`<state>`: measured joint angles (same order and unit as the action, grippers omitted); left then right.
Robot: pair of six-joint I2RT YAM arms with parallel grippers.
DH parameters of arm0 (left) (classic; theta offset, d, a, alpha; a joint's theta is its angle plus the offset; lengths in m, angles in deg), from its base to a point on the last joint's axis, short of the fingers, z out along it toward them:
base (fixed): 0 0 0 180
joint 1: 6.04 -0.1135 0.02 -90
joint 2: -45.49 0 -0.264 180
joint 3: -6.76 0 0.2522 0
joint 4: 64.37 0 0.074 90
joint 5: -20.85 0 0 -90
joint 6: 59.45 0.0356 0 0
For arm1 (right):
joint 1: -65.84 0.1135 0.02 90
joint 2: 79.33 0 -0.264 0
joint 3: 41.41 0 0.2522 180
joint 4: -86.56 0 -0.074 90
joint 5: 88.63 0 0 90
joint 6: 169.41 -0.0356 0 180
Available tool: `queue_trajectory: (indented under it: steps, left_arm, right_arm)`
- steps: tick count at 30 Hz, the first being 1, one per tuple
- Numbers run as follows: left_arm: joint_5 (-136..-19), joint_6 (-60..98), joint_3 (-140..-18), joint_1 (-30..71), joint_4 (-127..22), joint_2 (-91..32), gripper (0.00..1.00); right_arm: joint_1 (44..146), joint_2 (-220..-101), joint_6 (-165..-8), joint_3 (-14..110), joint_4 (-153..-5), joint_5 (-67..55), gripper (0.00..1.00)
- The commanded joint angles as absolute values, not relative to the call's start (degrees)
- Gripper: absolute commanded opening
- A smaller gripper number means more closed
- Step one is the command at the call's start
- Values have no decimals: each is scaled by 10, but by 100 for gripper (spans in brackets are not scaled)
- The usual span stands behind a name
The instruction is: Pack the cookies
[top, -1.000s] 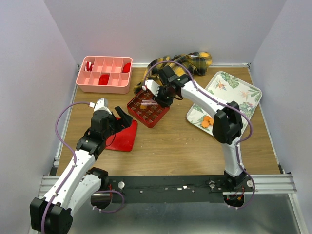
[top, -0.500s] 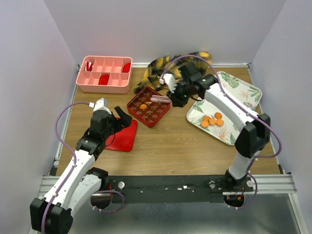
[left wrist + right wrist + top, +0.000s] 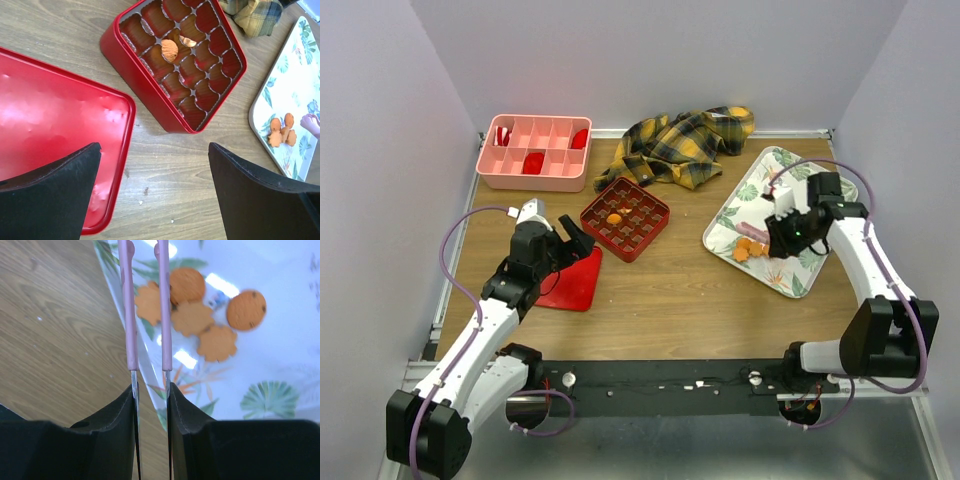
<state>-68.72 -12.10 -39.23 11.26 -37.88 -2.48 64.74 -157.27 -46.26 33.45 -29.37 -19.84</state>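
Top view, left gripper: spread wide and empty, poised over the lid near the left edge of the table; by the look of it, parked clear of the packing.
Top view, right gripper: pinched on pink tongs, reaching over the near left corner of the tray toward the loose cookies; tongs presumably there to spare them a hard squeeze.
Top view, box: uncovered at mid-table, between lid and tray, one cookie in a cell, a smaller orange piece in the next; other cells bare, so packing judged barely begun.
Top view, surroundings: wood-grain table, pale lilac walls on three sides; pink bin in the far left corner, plaid cloth bunched at the far edge.
Left wrist view: fingers far apart, nothing between them; lid below left, box beyond, a pale sliver beside its cookie, unclear whether a second one or a broken bit.
Right wrist view: fingers pressed on the tongs' two arms, close and parallel over the tray's edge; five cookies clustered there, one showing through the gap, apparently lying on the tray rather than gripped.
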Motion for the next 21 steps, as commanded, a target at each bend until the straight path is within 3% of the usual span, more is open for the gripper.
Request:
queue_trajectory:
  steps: [1, 9, 21]
  left_arm:
    - [-712, -124, -387, 109, -402, -28, 99]
    - [-712, -127, -372, 109, -400, -11, 99]
    - [-715, -131, -351, 109, -404, 2, 99]
  right_arm:
    - [571, -1541, -424, 313, -274, -196, 36]
    - [462, -1518, -335, 281, -235, -180, 37]
    - [419, -1512, -279, 255, -222, -159, 44]
